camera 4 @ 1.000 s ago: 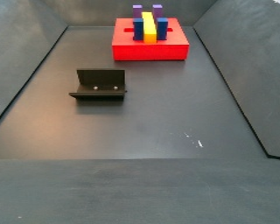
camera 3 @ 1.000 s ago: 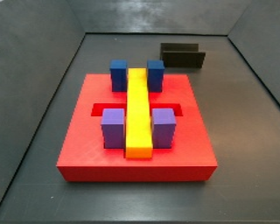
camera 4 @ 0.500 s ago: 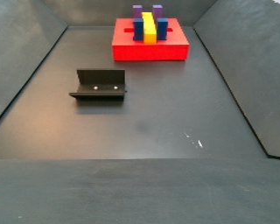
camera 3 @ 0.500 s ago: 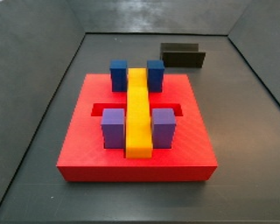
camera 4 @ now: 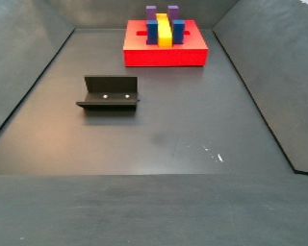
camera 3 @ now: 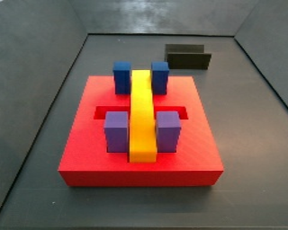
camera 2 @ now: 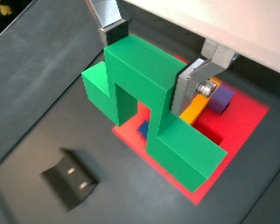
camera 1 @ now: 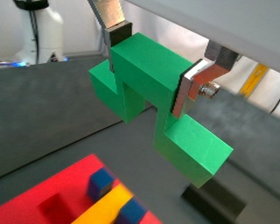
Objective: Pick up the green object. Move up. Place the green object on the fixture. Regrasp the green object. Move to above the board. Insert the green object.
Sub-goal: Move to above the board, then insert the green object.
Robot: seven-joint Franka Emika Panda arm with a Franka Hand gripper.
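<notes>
In both wrist views my gripper (camera 1: 150, 68) (camera 2: 150, 63) is shut on the green object (camera 1: 149, 83) (camera 2: 149, 96), a bright green bridge-shaped block whose top bar sits between the silver fingers (camera 2: 192, 87). It hangs high above the floor. The red board (camera 2: 240, 122) (camera 1: 55, 188) lies far below, carrying a yellow bar (camera 3: 143, 108), blue blocks (camera 3: 122, 75) and purple blocks (camera 3: 116, 130). The black fixture (camera 2: 70, 178) (camera 1: 219, 201) stands on the floor apart from the board. Both side views show the board (camera 3: 140, 166) (camera 4: 167, 53) and the fixture (camera 3: 187, 57) (camera 4: 109, 94), but neither the gripper nor the green object.
Dark grey walls (camera 4: 22, 67) ring the floor (camera 4: 169, 125) on all sides. A small white scuff (camera 4: 211, 151) marks the floor near the front edge in one side view, right of centre. A white stand (camera 1: 43, 31) and bright surroundings show beyond the enclosure in a wrist view.
</notes>
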